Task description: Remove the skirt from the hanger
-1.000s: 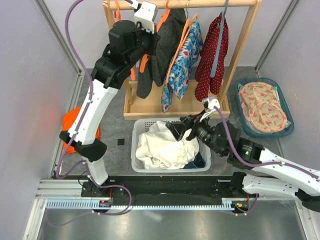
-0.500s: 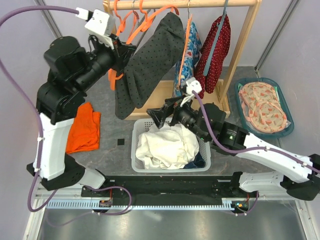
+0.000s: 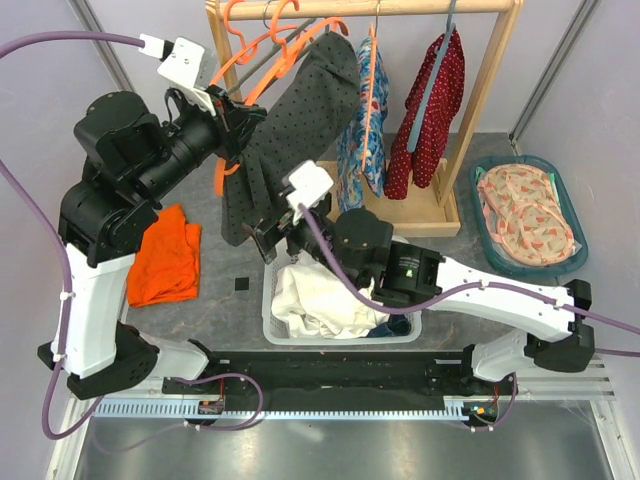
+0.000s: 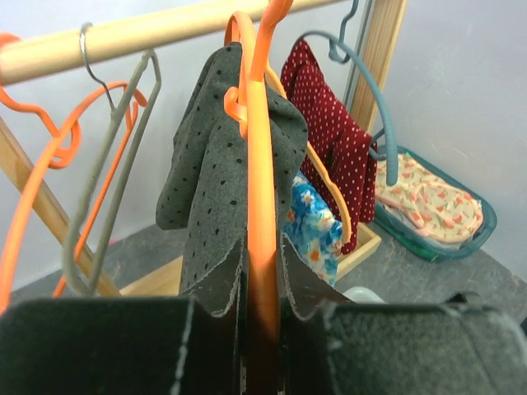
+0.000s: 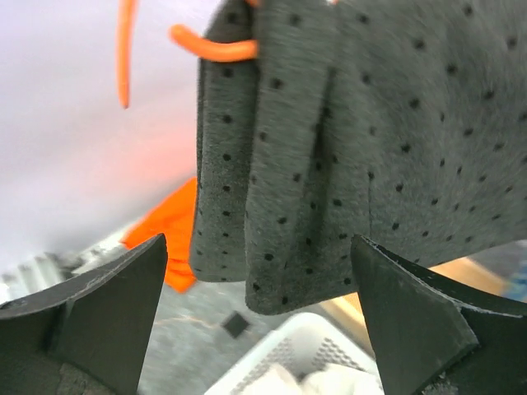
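The left tool (image 3: 232,122) is clenched on an orange hanger (image 4: 262,206), its jaws pinching the plastic edge-on, and the arm holds it high over the left half of the counter (image 3: 230,312). The dark grey dotted skirt (image 3: 290,130) is draped over that hanger and slants down from just under the wooden rail (image 3: 400,8) to a hem above the far left corner of the white basket (image 3: 272,305). From here I cannot tell whether the hanger's hook is on the rail.

The right tool (image 3: 275,238) is released, its fingers (image 5: 107,304) spread wide at the skirt's lower end, holding nothing; the cloth shows in the gap and apart from both fingers.

The basket sits at the middle of the counter's near edge with a white cloth (image 3: 320,290) heaped in it. An orange cloth (image 3: 165,255) lies by the left edge.
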